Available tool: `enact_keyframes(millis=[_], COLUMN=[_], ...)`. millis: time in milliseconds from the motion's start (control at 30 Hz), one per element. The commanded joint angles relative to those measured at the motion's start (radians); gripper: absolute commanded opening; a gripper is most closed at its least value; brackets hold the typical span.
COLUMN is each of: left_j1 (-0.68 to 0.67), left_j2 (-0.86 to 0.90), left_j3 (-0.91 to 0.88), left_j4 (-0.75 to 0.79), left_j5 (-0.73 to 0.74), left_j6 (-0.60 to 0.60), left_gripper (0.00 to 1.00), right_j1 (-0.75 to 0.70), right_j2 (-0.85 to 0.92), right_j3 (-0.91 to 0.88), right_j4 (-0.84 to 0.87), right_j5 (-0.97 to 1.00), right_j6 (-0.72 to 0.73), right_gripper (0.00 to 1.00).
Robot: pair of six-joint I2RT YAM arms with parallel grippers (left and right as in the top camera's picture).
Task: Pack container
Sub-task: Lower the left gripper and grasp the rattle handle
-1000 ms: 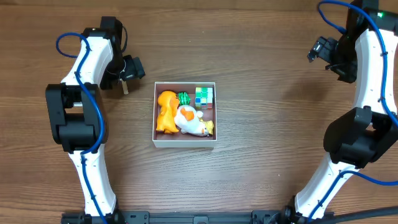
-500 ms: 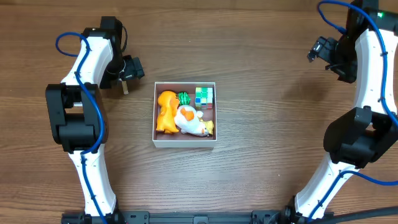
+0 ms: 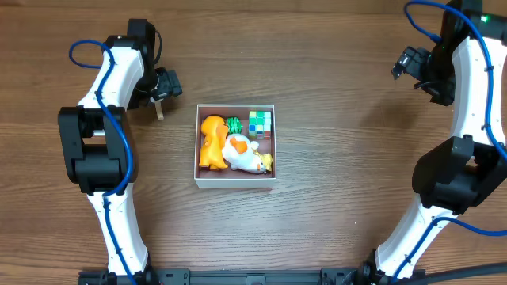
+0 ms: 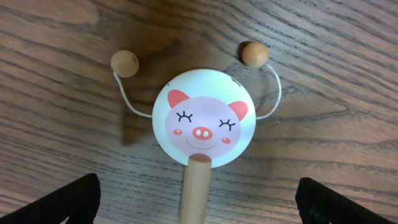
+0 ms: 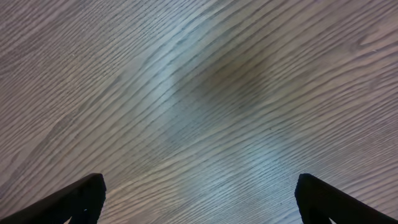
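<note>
The container (image 3: 235, 184), a shallow square white box, sits mid-table. It holds an orange toy animal (image 3: 211, 141), a white and orange toy (image 3: 242, 153), a green toy (image 3: 234, 124) and a colourful cube (image 3: 259, 123). My left gripper (image 3: 162, 87) is open above a pig-face rattle drum (image 4: 203, 118) lying on the wood to the container's left. The drum's wooden handle (image 4: 198, 190) lies between my left fingers (image 4: 199, 199), untouched; its tip shows in the overhead view (image 3: 159, 112). My right gripper (image 3: 405, 63) is open and empty at the far right, with only wood in its wrist view (image 5: 199, 193).
Two wooden beads (image 4: 124, 62) (image 4: 255, 53) on strings lie either side of the drum head. The arm bases stand along the table's front edge.
My left gripper has shifted slightly up and to the left over the drum. The right arm and the container have not moved.
</note>
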Motion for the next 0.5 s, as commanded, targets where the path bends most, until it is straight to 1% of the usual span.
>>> enact_keyframes(millis=[0,467], left_j1=[0.004,0.004], left_j2=[0.008,0.008], left_j3=[-0.011,-0.094], left_j4=[0.001,0.055], left_j5=[-0.019,-0.016], left_j6=[0.019,0.019], left_gripper=[1.0,1.0], right_j1=[0.003,0.003], right_j2=[-0.015,-0.015], right_j3=[0.001,0.001], right_j4=[0.002,0.002], right_j5=[0.01,0.01], right_j6=[-0.003,-0.003], right_gripper=[1.0,1.0])
